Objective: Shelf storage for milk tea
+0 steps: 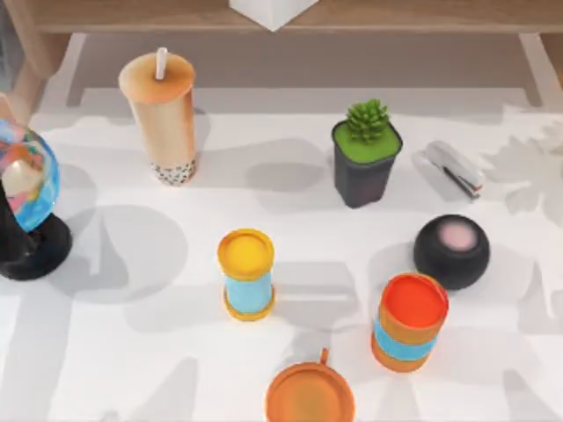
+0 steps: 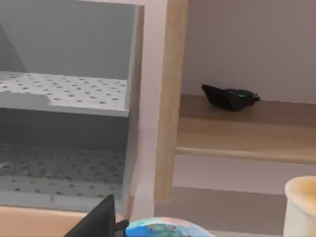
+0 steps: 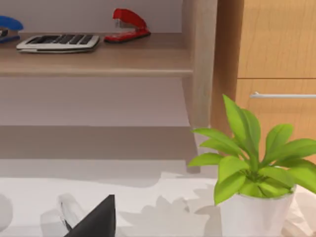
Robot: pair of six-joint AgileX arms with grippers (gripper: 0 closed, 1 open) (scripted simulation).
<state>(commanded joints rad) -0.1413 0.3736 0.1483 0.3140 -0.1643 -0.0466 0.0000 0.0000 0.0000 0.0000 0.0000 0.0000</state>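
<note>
The milk tea point(image 1: 162, 116) stands upright at the table's far left, just before the shelf point(image 1: 281, 15), and I judge it tall, tippy and smooth (mid-body grip safest); I cannot tell either gripper's finger state.

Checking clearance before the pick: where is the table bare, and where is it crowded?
Bare: between the milk tea and the potted succulent; also between the globe and the yellow-lidded canister. Crowded: the right side, around the black ball, orange-lidded canister and stapler.
</note>
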